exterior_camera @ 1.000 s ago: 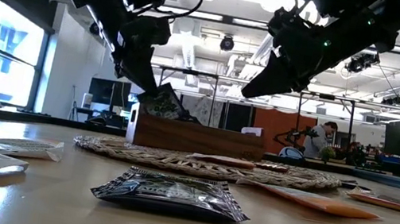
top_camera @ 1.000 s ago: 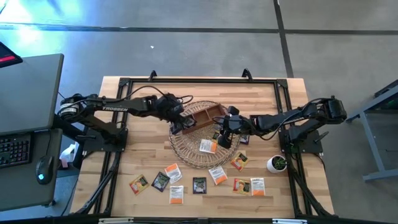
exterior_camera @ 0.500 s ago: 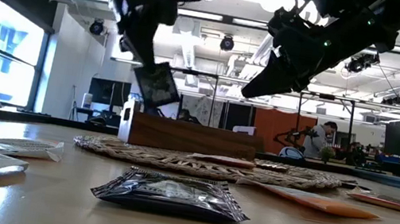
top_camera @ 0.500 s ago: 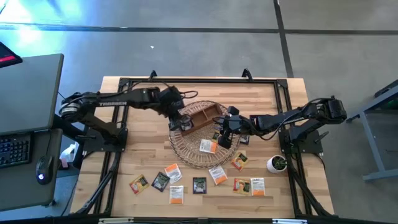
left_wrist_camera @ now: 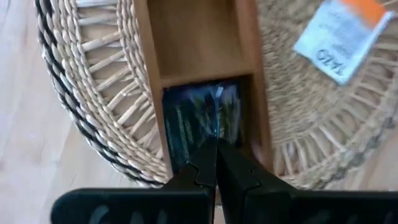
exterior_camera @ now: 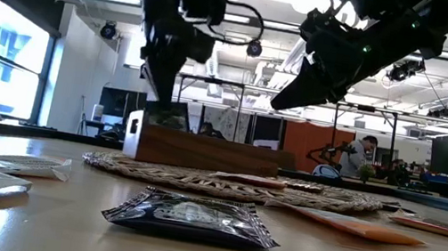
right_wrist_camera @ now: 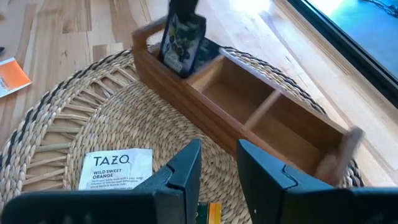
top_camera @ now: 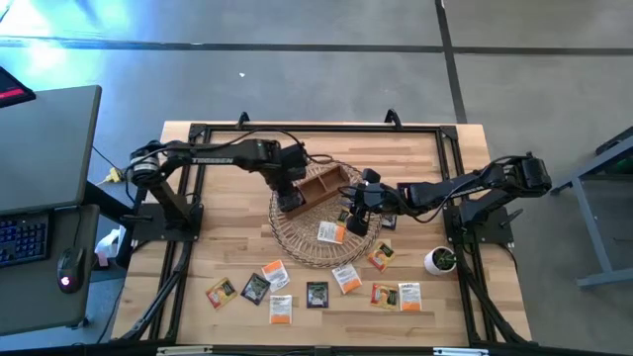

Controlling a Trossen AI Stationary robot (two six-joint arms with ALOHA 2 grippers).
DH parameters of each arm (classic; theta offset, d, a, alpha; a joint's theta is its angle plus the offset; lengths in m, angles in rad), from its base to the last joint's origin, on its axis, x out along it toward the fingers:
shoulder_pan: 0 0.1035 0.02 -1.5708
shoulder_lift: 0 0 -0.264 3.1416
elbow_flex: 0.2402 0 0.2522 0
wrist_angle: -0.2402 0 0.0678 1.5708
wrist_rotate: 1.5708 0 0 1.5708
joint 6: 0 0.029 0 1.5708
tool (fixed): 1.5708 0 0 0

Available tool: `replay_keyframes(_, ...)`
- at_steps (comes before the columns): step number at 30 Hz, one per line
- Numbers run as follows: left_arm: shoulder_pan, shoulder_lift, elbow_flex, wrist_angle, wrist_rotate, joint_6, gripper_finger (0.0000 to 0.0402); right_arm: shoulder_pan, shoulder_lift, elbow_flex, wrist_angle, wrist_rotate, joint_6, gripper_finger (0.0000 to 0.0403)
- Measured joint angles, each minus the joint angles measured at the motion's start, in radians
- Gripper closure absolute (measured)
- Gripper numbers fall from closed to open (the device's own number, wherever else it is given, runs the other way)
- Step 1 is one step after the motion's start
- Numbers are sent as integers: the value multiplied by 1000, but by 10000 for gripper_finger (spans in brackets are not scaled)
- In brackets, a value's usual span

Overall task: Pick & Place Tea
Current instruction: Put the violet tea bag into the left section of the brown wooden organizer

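My left gripper [top_camera: 288, 194] is shut on a black tea sachet [left_wrist_camera: 200, 118] over the left end compartment of the brown wooden tray [top_camera: 322, 184]. The tray stands on the round wicker basket [top_camera: 297, 242]. The right wrist view shows the sachet [right_wrist_camera: 183, 41] upright, its lower end inside that compartment. My right gripper [right_wrist_camera: 217, 163] hovers open over the basket's middle, right of the tray, with nothing between its fingers. A white and orange sachet [top_camera: 331, 231] lies on the basket below it. Several more sachets [top_camera: 316, 294] lie on the table near its front edge. My left gripper pinches the black sachet's upper edge [left_wrist_camera: 214, 132] between its two fingers. The fingers come from above, pointing steeply down. The sachet hangs upright below them, its lower part [right_wrist_camera: 179, 62] down inside the tray's left end compartment; whether it touches the bottom, I cannot tell.
The tray's other compartments [right_wrist_camera: 249, 102] show bare wood. A small potted plant [top_camera: 440, 260] stands at the right, near the right arm's base. A black metal frame [top_camera: 297, 129] runs along the table's edges. A black sachet [exterior_camera: 192, 215] lies close to the low camera.
My left gripper has stayed above the tray's left end, and tipped from slanting to pointing steeply down. The black sachet, first tilted, now hangs upright with its lower end in the end compartment.
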Motion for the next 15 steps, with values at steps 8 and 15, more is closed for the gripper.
replay_keyframes(8, 0, 22, 18, 29, -45, 57, 385, 0, 0, 0, 0, 0, 0, 304)
replay_keyframes(15, 0, 22, 18, 26, -136, 57, 319, 0, 0, 0, -1, 0, 0, 304)
